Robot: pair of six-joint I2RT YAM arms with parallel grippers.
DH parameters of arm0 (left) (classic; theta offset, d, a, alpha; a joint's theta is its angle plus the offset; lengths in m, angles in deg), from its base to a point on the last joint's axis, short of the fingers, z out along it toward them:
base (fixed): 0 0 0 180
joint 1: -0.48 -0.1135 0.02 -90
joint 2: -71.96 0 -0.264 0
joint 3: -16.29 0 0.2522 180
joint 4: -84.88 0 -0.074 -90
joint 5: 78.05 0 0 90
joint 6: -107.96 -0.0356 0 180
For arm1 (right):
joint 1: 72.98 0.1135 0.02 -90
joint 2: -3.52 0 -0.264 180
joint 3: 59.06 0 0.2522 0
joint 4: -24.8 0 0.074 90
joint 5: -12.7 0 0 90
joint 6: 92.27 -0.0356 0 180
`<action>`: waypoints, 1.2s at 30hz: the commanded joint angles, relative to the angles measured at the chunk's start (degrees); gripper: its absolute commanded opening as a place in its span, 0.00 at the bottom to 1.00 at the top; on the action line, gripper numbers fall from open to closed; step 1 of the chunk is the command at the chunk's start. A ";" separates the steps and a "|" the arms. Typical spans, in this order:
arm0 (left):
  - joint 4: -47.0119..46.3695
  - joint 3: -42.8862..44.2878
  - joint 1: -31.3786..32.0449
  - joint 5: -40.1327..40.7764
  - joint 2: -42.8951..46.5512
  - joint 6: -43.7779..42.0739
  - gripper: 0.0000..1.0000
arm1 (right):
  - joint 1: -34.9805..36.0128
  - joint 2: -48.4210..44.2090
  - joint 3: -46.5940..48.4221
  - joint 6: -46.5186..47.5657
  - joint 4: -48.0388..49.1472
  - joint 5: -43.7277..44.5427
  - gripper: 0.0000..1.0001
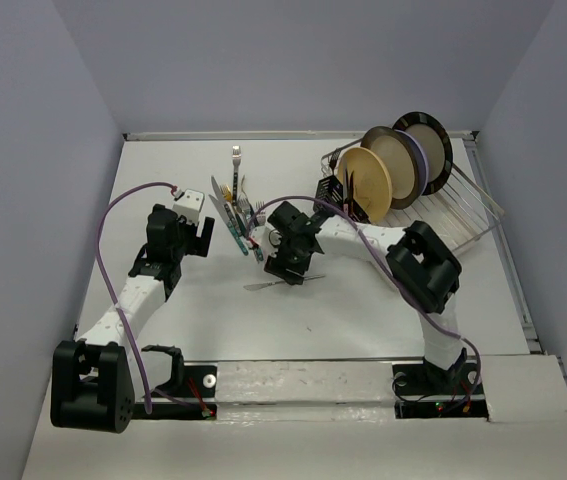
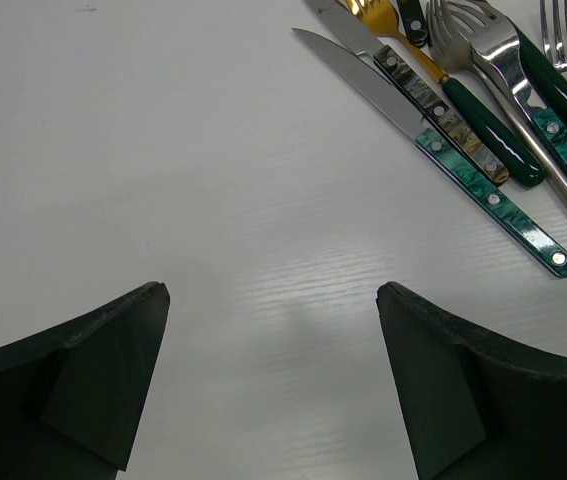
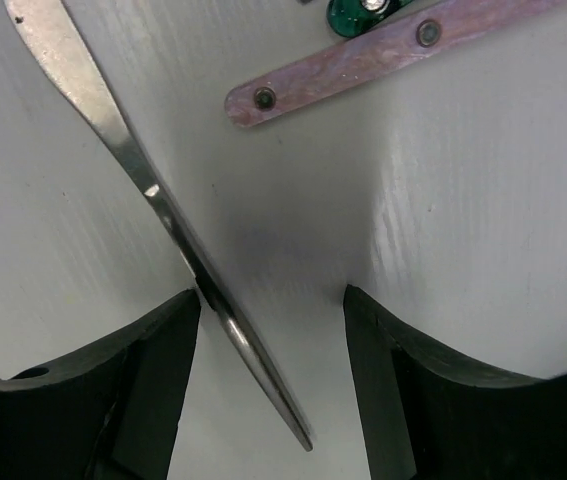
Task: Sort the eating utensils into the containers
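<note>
Right gripper (image 3: 271,295) hangs low over the table (image 3: 483,200), jaws spread. A silver utensil (image 3: 113,130) lies flat on the table and slants through the gap. Its stem passes right by the finger (image 3: 153,380) at the left of the wrist view; whether they touch I cannot tell, and nothing is pinched. Just past the fingertips lies the end of a pinkish handle (image 3: 383,55).

Left gripper (image 2: 273,290) hovers over bare table with jaws spread wide, holding nothing.

From above, the silver utensil lies alone in front of the right gripper, apart from the rest. Between the two grippers and a little farther back lies the pile (image 1: 235,210) of utensils. The left wrist view shows a green-handled knife (image 2: 493,200) side by side with a brown-handled knife (image 2: 443,115), then a dark green handle (image 2: 493,135), a gold fork (image 2: 373,10) and silver forks (image 2: 483,50), all flat on the table.

Farther back and to the right stands the caddy (image 1: 331,188), touching the near end of the rack (image 1: 463,210). I cannot tell if anything is in it. Plates (image 1: 393,165) stand on edge in the rack.
</note>
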 commanded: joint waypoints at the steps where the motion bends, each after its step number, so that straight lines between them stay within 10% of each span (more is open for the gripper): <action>1: -2.47 -0.09 -0.26 0.02 0.60 -0.65 0.99 | 3.35 0.78 -1.32 -0.88 -1.59 3.05 0.65; 8: -2.64 -0.09 -0.26 0.02 0.43 -0.74 0.99 | 3.98 2.44 -1.15 -2.02 -1.32 5.68 0.55; 16: -2.73 -0.35 -0.26 0.02 0.95 -0.83 0.99 | 5.03 5.00 -1.94 -5.97 -0.54 14.38 0.00; 36: -2.82 -0.62 -0.26 0.37 1.39 -1.00 0.99 | 5.56 -21.89 -20.57 -15.11 31.80 9.29 0.00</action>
